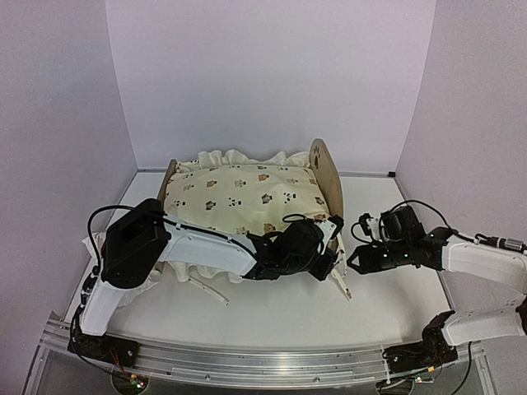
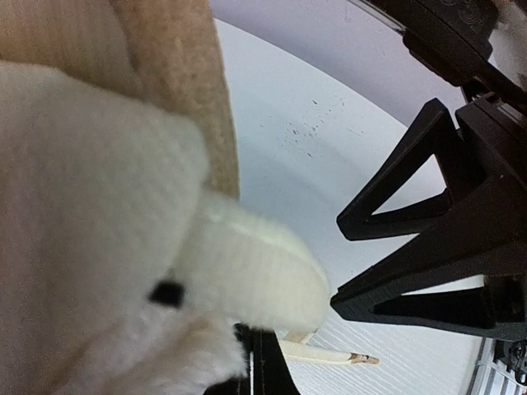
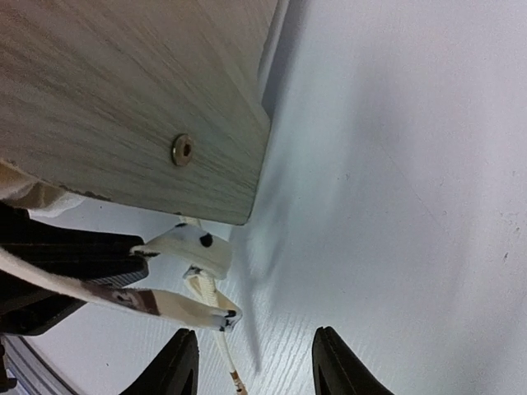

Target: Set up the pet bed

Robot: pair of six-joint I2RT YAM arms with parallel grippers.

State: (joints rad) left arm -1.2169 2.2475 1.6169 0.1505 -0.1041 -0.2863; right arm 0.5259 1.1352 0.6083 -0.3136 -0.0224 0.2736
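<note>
Pet bed (image 1: 327,169) is found at 9 o'clock of right gripper (image 1: 354,262), jaws apart; left gripper (image 1: 328,247), jaws together, is set nearer, against cushion (image 1: 239,193).

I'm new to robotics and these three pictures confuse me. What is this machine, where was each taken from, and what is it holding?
These are two robot arms bolted to the near edge of a white table. The wide picture comes from a camera above and behind them; the other two come from cameras on each wrist, hence the close-ups. On the table stands a small wooden pet bed with a cream printed cushion in it. The left tool is closed at the bed's near right corner, seemingly pinching the cushion's fabric. The right tool is open beside that corner, holding nothing.
</note>
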